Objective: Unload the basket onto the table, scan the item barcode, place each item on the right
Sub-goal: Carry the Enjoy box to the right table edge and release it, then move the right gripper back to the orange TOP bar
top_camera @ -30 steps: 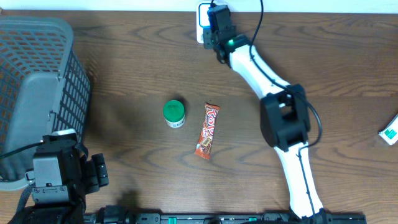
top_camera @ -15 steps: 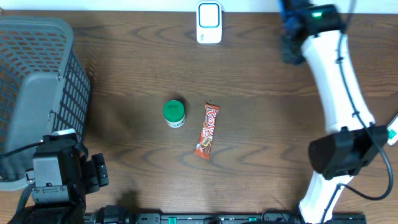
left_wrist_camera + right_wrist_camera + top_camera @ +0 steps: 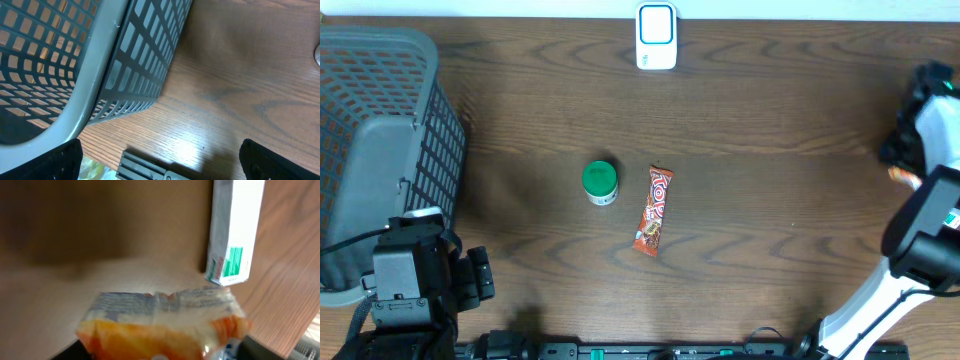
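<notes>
An orange and clear packet point(image 3: 160, 322) fills the gap between the fingers of my right gripper point(image 3: 162, 352), which is shut on it just above the wood. In the overhead view that gripper point(image 3: 908, 150) is at the far right edge of the table, with an orange bit of the packet point(image 3: 902, 177) showing beside it. The white barcode scanner point(image 3: 656, 36) stands at the back edge, far to the left of the packet. My left gripper point(image 3: 160, 162) is wide open and holds nothing, low at the front left next to the basket.
A grey mesh basket point(image 3: 380, 140) takes up the left side. A green-lidded jar point(image 3: 600, 182) and a red-orange candy bar point(image 3: 655, 210) lie mid-table. A white and green box point(image 3: 235, 230) lies just beyond the packet near the right edge.
The right arm has swung from the scanner at the back across to the table's far right edge, lowering the packet near the white and green box. The left arm has not moved.
</notes>
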